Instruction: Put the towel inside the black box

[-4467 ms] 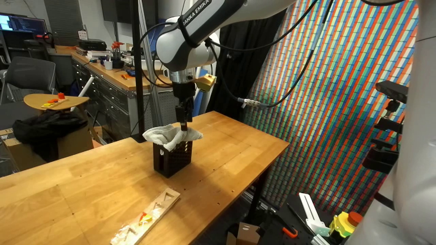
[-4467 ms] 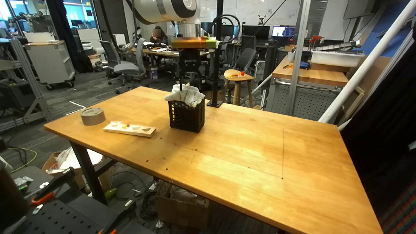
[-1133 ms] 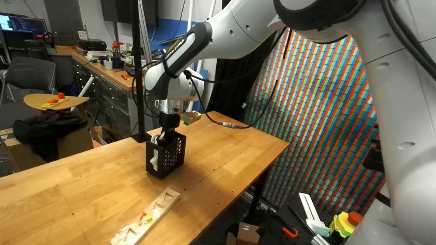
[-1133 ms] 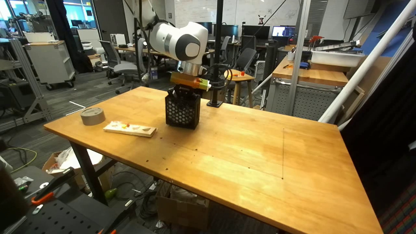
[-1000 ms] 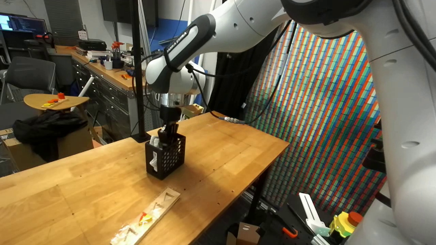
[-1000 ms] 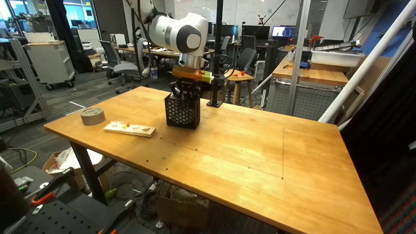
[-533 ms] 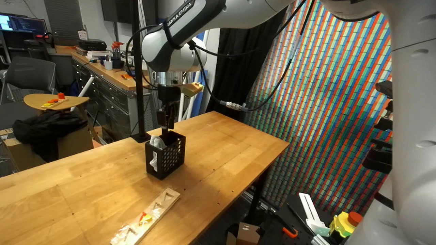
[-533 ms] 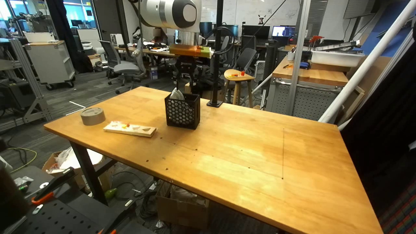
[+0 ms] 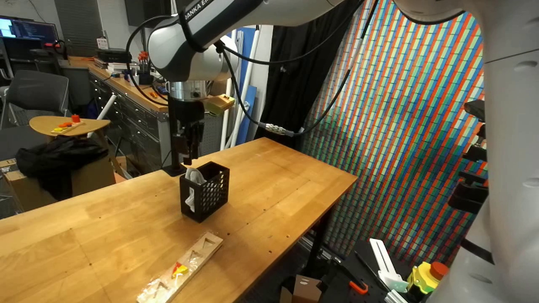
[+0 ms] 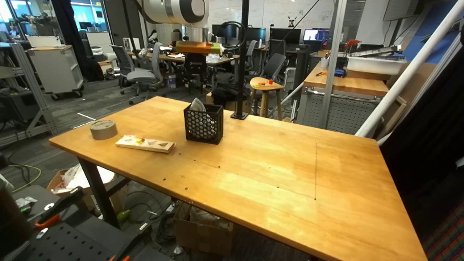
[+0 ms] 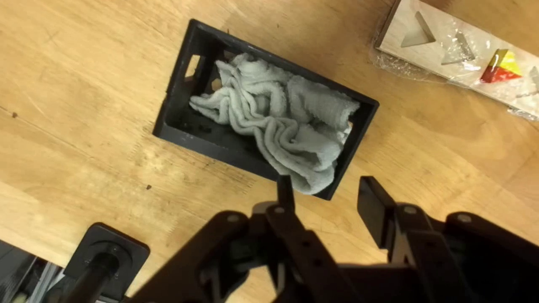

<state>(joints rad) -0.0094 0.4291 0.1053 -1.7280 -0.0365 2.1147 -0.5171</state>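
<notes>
Gray towel [image 11: 269, 122]: wrist view; bunched inside the black crate [image 11: 198, 143], one fold reaching its rim.
Tool [image 11: 326, 195]: fingertips [image 11: 374, 210] spread apart.
Table [image 9: 126, 227]: in an exterior view, bears the upright crate and a wooden shape-puzzle board [image 9: 191, 261].
Tape roll [image 10: 103, 129]: in an exterior view, near the board; tool hangs apart from the crate.

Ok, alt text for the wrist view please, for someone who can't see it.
A gray towel lies bunched in a black crate on a wooden table. At the bottom, the robot's open fingers hold nothing; at top right lies a wooden shape-puzzle board.
</notes>
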